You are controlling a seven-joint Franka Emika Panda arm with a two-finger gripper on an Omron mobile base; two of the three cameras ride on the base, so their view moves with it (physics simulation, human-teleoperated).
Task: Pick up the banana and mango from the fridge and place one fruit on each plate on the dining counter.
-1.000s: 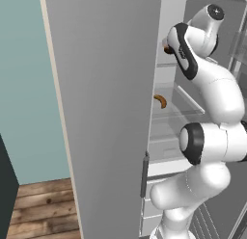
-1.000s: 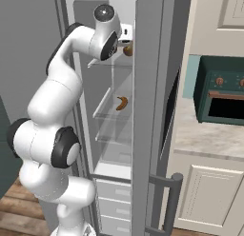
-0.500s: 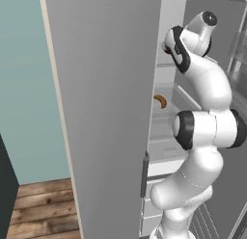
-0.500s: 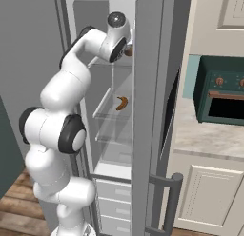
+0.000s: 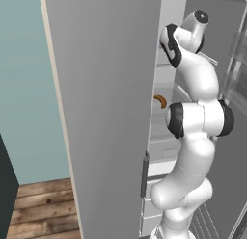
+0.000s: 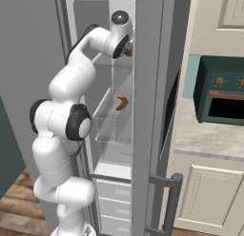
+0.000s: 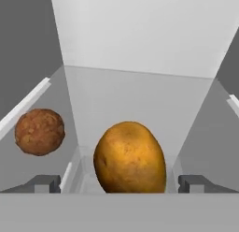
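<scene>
The fridge stands open, and my arm reaches into its upper shelf. In the hand view a yellow-orange oval mango lies on the white shelf right in front of my gripper. The gripper is open, with one fingertip on each side of the fruit and not touching it. The curved brown-yellow banana lies on the glass shelf below, also seen past the door edge as banana. An orange-brown bit of fruit shows beside my hand at the door edge.
A round rough brown ball sits on the same shelf left of the mango. The grey fridge door stands close on the left, and another open door with a handle on the right. A teal oven stands on the cream cabinet worktop.
The arm has stretched up and deeper into the upper fridge shelf, with the elbow drawn closer to the fridge. The jaws have stayed open.
</scene>
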